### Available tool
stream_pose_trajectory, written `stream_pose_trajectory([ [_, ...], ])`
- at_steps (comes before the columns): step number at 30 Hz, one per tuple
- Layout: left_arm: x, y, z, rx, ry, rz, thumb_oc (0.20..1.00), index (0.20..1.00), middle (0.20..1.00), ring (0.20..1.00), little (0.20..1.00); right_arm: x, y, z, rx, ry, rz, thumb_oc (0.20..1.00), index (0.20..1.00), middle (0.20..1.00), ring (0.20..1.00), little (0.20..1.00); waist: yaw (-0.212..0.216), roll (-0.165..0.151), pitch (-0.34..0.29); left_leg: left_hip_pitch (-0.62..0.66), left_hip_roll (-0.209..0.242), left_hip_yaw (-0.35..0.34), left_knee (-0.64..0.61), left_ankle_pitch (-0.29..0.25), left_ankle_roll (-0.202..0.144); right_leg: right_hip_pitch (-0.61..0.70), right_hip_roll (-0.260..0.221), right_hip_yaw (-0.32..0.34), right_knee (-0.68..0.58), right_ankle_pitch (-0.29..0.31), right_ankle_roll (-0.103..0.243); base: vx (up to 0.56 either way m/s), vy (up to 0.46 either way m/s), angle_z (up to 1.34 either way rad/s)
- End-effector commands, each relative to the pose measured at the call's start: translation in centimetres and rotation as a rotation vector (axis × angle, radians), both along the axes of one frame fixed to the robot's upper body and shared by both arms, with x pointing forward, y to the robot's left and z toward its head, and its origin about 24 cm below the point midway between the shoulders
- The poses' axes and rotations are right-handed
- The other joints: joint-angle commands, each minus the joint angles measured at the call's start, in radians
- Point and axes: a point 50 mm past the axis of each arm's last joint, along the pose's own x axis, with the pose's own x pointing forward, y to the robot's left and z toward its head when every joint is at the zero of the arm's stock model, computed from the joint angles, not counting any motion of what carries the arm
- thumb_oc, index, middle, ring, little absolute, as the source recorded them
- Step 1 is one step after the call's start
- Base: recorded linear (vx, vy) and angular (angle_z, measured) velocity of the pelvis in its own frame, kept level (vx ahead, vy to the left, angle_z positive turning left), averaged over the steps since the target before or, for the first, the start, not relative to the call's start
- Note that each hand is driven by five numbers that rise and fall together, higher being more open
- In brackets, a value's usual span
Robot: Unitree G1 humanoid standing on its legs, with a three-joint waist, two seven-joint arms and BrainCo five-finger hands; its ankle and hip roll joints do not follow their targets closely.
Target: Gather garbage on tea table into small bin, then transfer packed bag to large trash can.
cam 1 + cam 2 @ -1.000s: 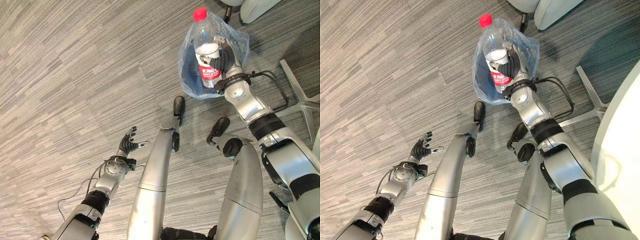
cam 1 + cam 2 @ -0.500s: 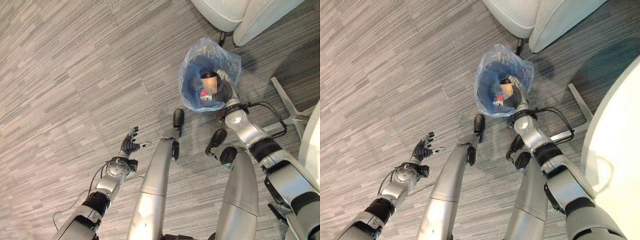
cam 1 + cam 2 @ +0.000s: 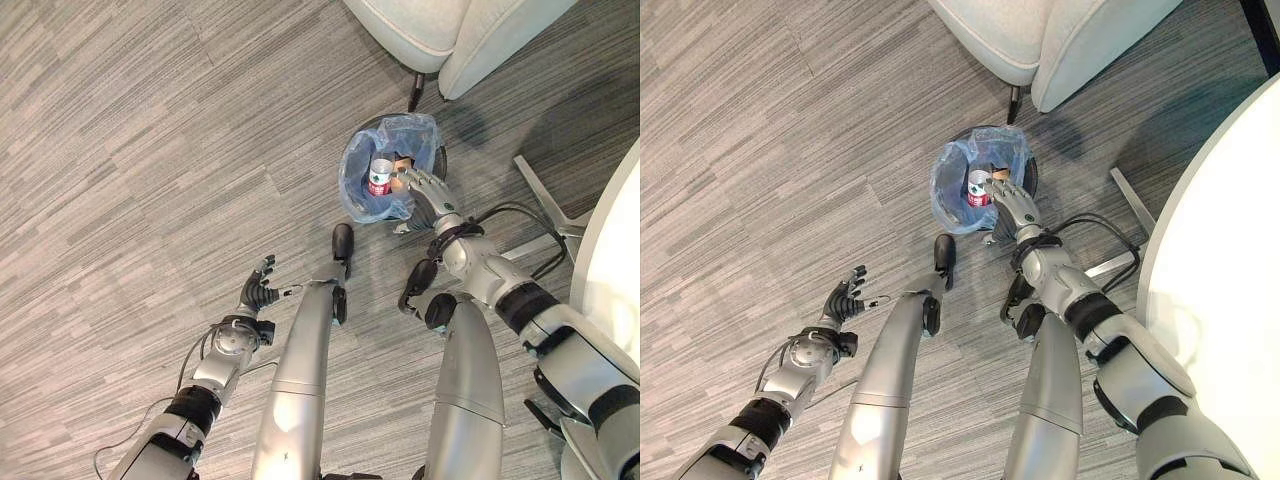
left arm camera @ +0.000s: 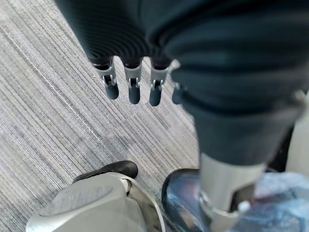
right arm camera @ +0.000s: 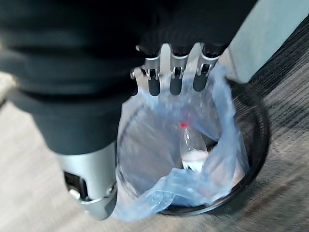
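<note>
- Right wrist view, item one: bag (image 5: 145, 193), thin blue translucent film, crinkled, lining the bin (image 5: 251, 159). You can expect it to be soft, light and slippery, and likely to tear if snagged.
- Bin: round, dark, rigid rim, standing on the carpet (image 3: 120, 150) just beside the chair (image 3: 440, 30), with your right hand (image 3: 425, 185) at its mouth.
- Bottle (image 5: 192, 150): clear plastic, red cap, upright inside the bag. Light and probably near empty; smooth sides, so it would slide in a loose grip. Some tan item lies beside it in the left eye view; what it is cannot be told.
- Right hand: fingers straight and relaxed over the bag's rim, holding nothing.
- Left hand (image 3: 260, 293): low at your left over the carpet, fingers loosely spread, empty, well apart from the bin.
- Handling note: gather the film at its free rim, where it folds over the bin edge; bunch it before lifting, since a single layer may stretch.
- Carpet: grey, striped, flat pile.
- Table (image 3: 1230, 250): white, curved edge, at your right.
</note>
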Motion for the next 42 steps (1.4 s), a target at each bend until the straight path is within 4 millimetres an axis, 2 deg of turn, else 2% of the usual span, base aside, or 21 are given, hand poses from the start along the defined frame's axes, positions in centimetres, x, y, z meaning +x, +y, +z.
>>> stream_pose_trajectory([
  [1,-1.4,2.0,-0.8,0.023,0.011,0.055,1.0,1.0,1.0,1.0,1.0,0.8,0.2,1.2,-0.074,-0.031,-0.019,1.0,1.0,1.0,1.0,1.0,0.032,0.006,-0.002,0.009,-0.02,0.011,0.077,-0.174,-0.017,-0.016,0.016,0.12,-0.135,0.022,0.087,0.02,-0.02,0.04],
  [5,-1.2,2.1,-0.4,0.018,-0.003,0.051,1.0,1.0,1.0,1.0,1.0,1.3,-0.1,0.8,-0.111,0.001,-0.06,1.0,1.0,1.0,1.0,1.0,0.041,0.013,0.007,-0.022,-0.028,0.009,0.098,-0.171,-0.017,-0.047,0.008,0.125,-0.102,0.014,0.083,0.01,-0.015,0.04],
  [6,-1.0,2.1,0.0,0.019,-0.014,0.038,1.0,1.0,1.0,1.0,1.0,1.5,-0.5,-0.4,-0.114,0.068,-0.108,1.0,1.0,1.0,1.0,1.0,0.053,0.023,0.015,-0.041,-0.037,0.006,0.116,-0.168,-0.018,-0.07,0.001,0.132,-0.08,0.012,0.078,0.02,-0.03,0.16],
  [10,-0.6,1.9,0.3,0.027,-0.027,0.02,1.0,1.0,1.0,1.0,1.0,1.5,-0.8,-1.7,-0.113,0.142,-0.146,1.0,1.0,1.0,1.0,1.0,0.06,0.029,0.022,-0.06,-0.041,0.004,0.13,-0.165,-0.019,-0.089,-0.003,0.136,-0.061,0.011,0.074,0.0,-0.026,0.16],
  [12,-0.5,1.5,0.4,0.026,-0.031,0.002,1.0,1.0,1.0,1.0,1.0,1.3,-0.6,-2.5,-0.094,0.192,-0.149,0.2,0.2,0.2,0.2,0.2,0.065,0.031,0.025,-0.067,-0.044,0.003,0.13,-0.159,-0.02,-0.093,-0.003,0.134,-0.056,0.01,0.072,-0.01,-0.046,0.07],
  [19,-0.3,1.2,0.2,0.021,-0.017,0.008,1.0,1.0,1.0,1.0,1.0,1.0,-0.2,-2.4,0.05,0.196,-0.116,0.2,0.2,0.2,0.2,0.2,0.058,0.02,0.024,-0.056,-0.04,0.005,0.116,-0.151,-0.021,-0.083,0.013,0.13,-0.065,0.02,0.071,-0.01,-0.004,0.0],
  [24,-0.1,1.4,0.2,0.026,-0.013,0.021,1.0,1.0,1.0,1.0,1.0,0.9,-0.1,-0.8,0.131,0.136,-0.078,0.2,0.2,0.2,0.2,0.2,0.046,0.007,0.025,-0.002,-0.027,0.003,0.054,-0.136,-0.024,-0.034,0.034,0.112,-0.117,0.036,0.081,-0.06,-0.026,-0.05],
  [27,-0.2,1.5,0.0,0.02,0.004,0.037,1.0,1.0,1.0,1.0,1.0,0.3,1.0,1.0,0.373,0.072,-0.005,0.2,0.2,0.2,0.2,0.2,0.029,-0.008,0.016,0.083,-0.011,-0.005,-0.034,-0.117,-0.027,0.045,0.062,0.094,-0.189,0.057,0.097,-0.1,-0.038,-0.09],
  [31,-0.4,1.7,-0.4,0.025,0.02,0.048,1.0,1.0,1.0,1.0,1.0,-0.7,2.0,1.7,0.51,0.05,0.074,0.2,0.2,0.2,0.2,0.2,0.02,-0.019,0.008,0.155,0.002,-0.011,-0.085,-0.108,-0.031,0.113,0.068,0.083,-0.237,0.07,0.102,-0.06,-0.031,-0.1],
  [33,-0.7,2.0,-0.8,0.027,0.039,0.062,1.0,1.0,1.0,1.0,1.0,-2.3,2.8,1.9,0.688,0.059,0.163,0.2,0.2,0.2,0.2,0.2,0.004,-0.032,-0.002,0.28,0.008,-0.015,-0.167,-0.097,-0.038,0.229,0.078,0.063,-0.308,0.089,0.114,-0.06,-0.045,-0.02],
  [38,-1.6,2.6,-1.9,0.007,0.084,0.094,1.0,1.0,1.0,1.0,1.0,-4.3,3.4,1.0,0.889,0.126,0.257,0.2,0.2,0.2,0.2,0.2,-0.016,-0.054,-0.019,0.47,0.014,-0.015,-0.301,-0.066,-0.053,0.41,0.095,0.04,-0.445,0.127,0.125,-0.01,-0.039,-0.07],
  [39,-2.3,3.0,-2.4,0.009,0.107,0.099,1.0,1.0,1.0,1.0,1.0,-5.4,3.4,0.1,0.939,0.159,0.285,0.2,0.2,0.2,0.2,0.2,-0.026,-0.061,-0.03,0.589,0.016,-0.013,-0.378,-0.05,-0.058,0.524,0.103,0.021,-0.531,0.148,0.131,0.03,-0.035,-0.18],
  [42,-3.3,3.3,-3.1,0.006,0.132,0.103,1.0,1.0,1.0,1.0,1.0,-6.6,3.1,-0.3,1.006,0.173,0.314,0.2,0.2,0.2,0.2,0.2,-0.039,-0.071,-0.047,0.705,0.017,-0.011,-0.448,-0.036,-0.061,0.646,0.116,0.01,-0.623,0.17,0.138,0.03,-0.009,-0.01],
])
